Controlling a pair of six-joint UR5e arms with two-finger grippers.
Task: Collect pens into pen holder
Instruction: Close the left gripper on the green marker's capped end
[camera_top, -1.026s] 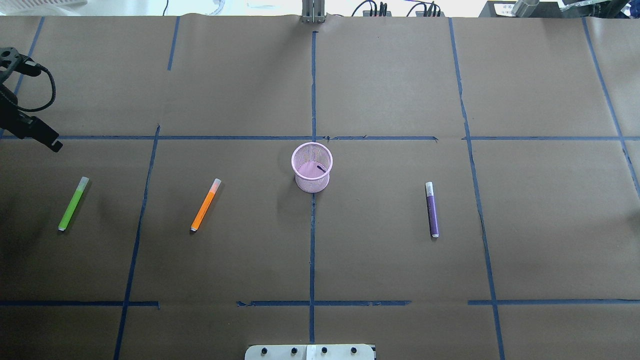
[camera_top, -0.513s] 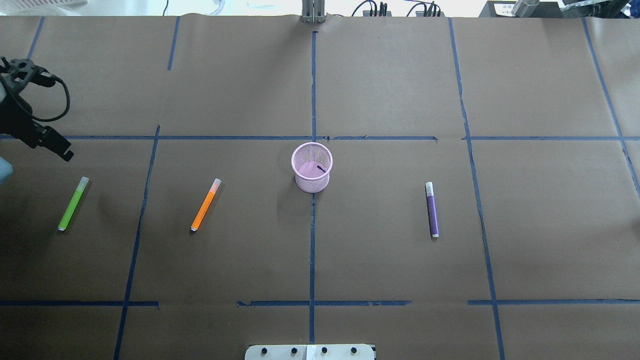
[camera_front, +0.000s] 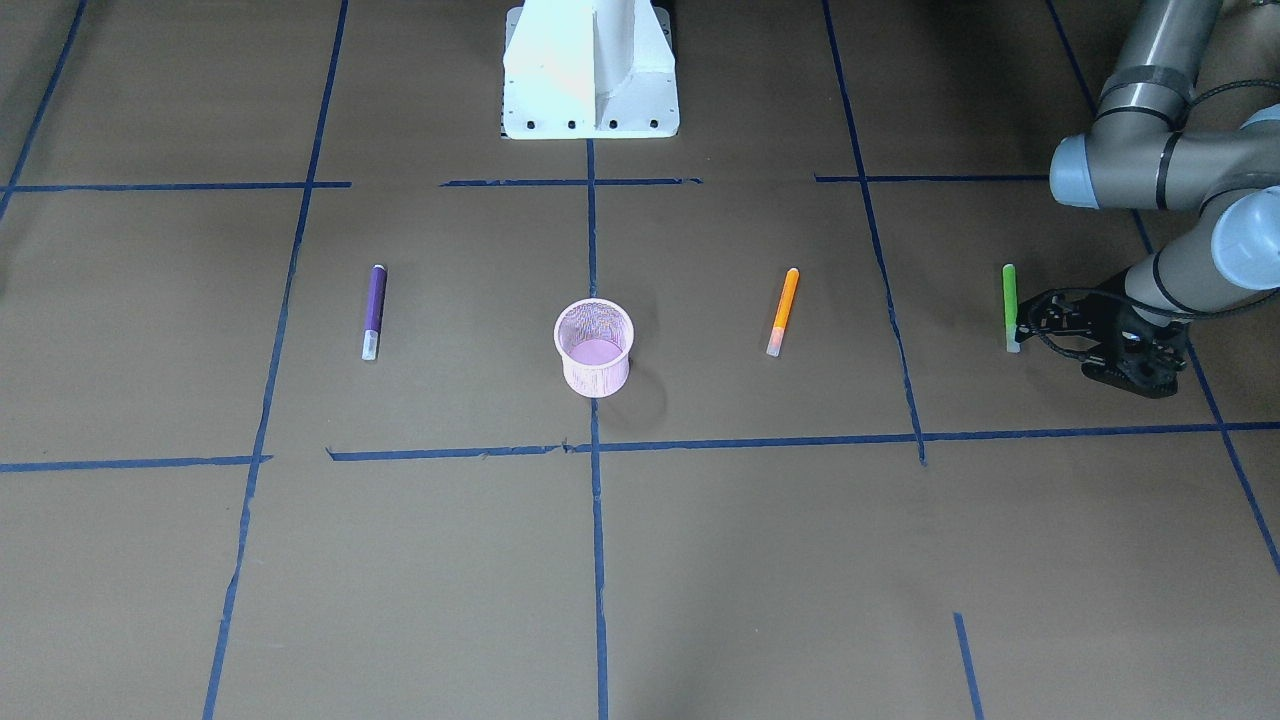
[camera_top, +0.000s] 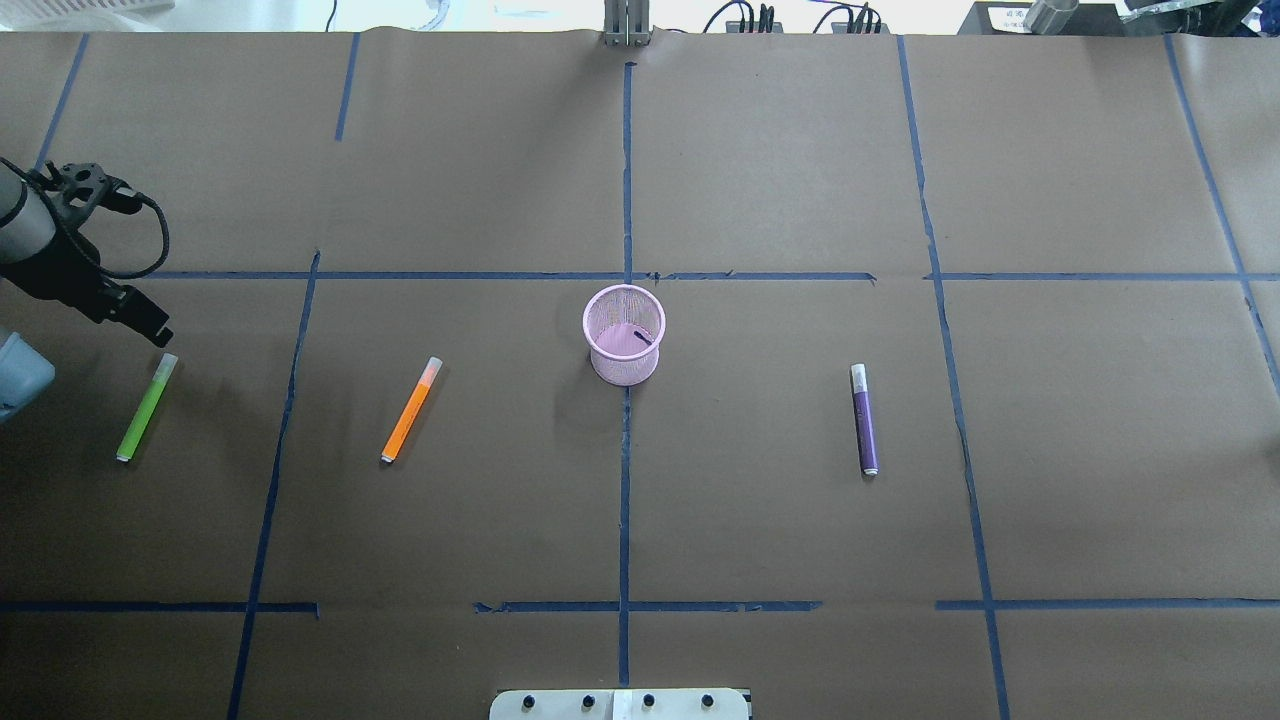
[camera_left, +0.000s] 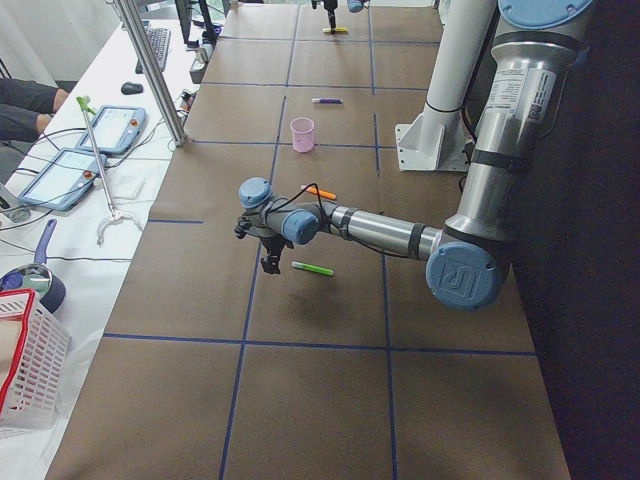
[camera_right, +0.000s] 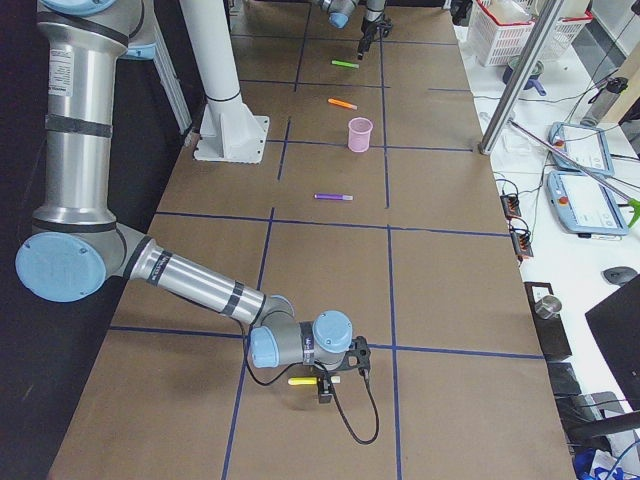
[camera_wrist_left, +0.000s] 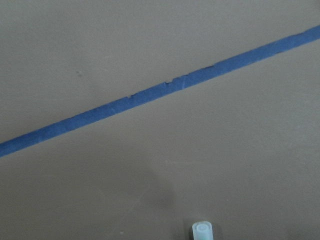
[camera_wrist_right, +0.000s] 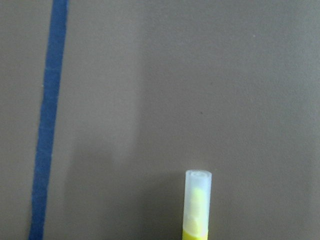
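You are at the very start, by my reading: no pen has been collected, and every pen in sight lies flat on the table (camera_top: 780, 180).

Farthest left in the overhead view, the left tool (camera_top: 152, 326) hangs just beyond the pale cap end of the green pen (camera_top: 145, 407). It is close to the pen but not around it, which I take as the approach for a first pick. Its jaws are wide open.

Next comes the orange pen (camera_top: 411, 410), well apart from the green one. The pink mesh pen holder (camera_top: 622, 370) stands upright at the middle, with the purple pen (camera_top: 864, 420) on its other side.

The right tool (camera_right: 325, 385) is outside the overhead view. The right side view shows it low at that end of the table, just beside a yellow pen (camera_right: 299, 381), so four pens are left to do. I cannot tell how its jaws stand.

There is a short dark mark inside the holder, and I cannot say what it is. The left wrist view catches only a pale cap tip at its bottom edge. The right wrist view cuts the yellow pen off just below its cap.
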